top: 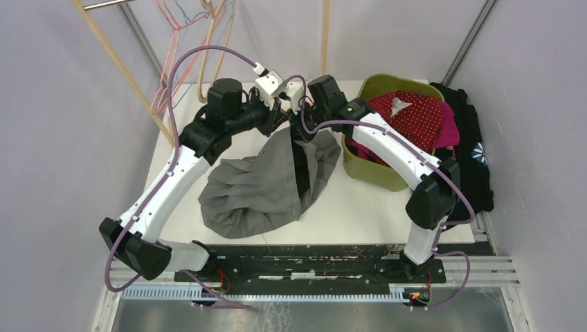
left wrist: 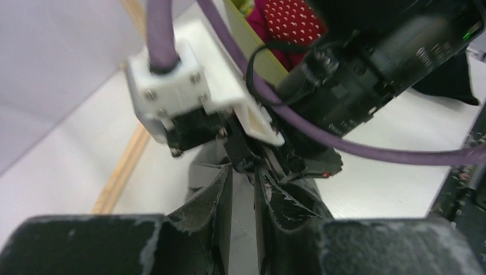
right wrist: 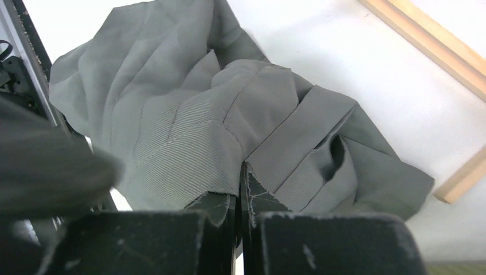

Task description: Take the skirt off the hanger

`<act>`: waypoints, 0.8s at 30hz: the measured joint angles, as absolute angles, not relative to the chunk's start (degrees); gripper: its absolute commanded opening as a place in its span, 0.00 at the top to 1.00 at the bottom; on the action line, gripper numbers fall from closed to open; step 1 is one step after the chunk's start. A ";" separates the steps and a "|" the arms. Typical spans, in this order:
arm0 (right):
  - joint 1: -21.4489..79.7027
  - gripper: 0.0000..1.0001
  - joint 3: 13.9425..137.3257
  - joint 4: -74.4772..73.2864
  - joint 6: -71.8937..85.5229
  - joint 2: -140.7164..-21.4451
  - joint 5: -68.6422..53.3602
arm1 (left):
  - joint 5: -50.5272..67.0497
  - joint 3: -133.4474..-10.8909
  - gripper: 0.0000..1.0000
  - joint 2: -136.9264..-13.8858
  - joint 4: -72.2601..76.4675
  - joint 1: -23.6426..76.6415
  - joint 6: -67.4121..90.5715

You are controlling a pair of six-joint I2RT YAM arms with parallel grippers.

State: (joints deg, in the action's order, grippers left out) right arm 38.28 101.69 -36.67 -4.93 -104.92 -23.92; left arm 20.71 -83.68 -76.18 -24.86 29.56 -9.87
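Skirt [top: 263,187], the grey one, is slumped on the white table [top: 360,214], with its top end bunched up where the two arms meet. The left gripper [left wrist: 243,175] has its jaws only a crack apart, right up against the other arm's tips. Honestly can't tell if it's got anything. The right gripper [right wrist: 239,177] is clamped tight on a fold of the skirt. A green bin [top: 367,169] of clothes sits just to the right.

Tally: one grey skirt [top: 266,183]. One green bin [top: 367,169]. Three other garments: red dotted garment [top: 408,114], magenta garment [top: 448,131], black garment [top: 474,152]. Two arms: left arm [top: 169,187], right arm [top: 394,145]. One desk [top: 360,207]. Hangers [top: 165,66]: several, overlapping, exact number unclear.
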 measured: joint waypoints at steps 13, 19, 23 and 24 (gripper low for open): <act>37.80 0.99 118.56 -47.64 -16.29 -96.38 -12.03 | 13.41 -83.24 0.76 -78.56 -26.98 31.44 -11.94; 37.41 0.99 121.73 -43.66 -20.16 -89.62 -8.56 | 11.79 -80.62 0.76 -80.12 -30.65 31.20 -12.34; 36.80 0.99 124.16 -40.32 -22.48 -88.27 -5.04 | 10.98 -78.81 0.76 -80.01 -31.40 31.20 -12.95; 36.56 0.99 124.53 -39.46 -23.03 -88.27 -4.16 | 10.90 -78.61 0.76 -79.99 -31.42 31.20 -12.99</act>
State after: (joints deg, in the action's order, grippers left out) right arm 36.56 124.53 -39.46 -23.03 -88.27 -4.16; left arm 10.90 -78.61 -79.99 -31.42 31.20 -12.99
